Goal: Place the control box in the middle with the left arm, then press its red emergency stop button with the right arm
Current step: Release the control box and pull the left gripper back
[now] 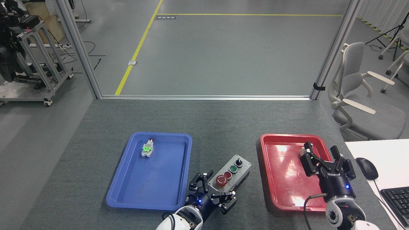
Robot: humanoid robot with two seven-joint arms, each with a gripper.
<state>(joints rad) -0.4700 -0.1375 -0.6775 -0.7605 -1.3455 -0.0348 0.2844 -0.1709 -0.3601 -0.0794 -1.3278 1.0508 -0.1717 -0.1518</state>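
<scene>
The dark grey felt-like tabletop (223, 121) is looking matt and fuzzy, while the glossy red plastic tray (281, 179) is reflecting light and the smooth blue plastic tray (159, 185) is showing a duller sheen.

this is a robotics lab or industrial test hall: a bare grey floor (223, 54) marked with yellow safety lines (137, 51), aluminium-profile posts (78, 48) framing the work cell, an equipment cart (32, 67) with cables on the left, office chairs (354, 92) and a desk with mouse (366, 168) and keyboard (394, 199) on the right.
</scene>
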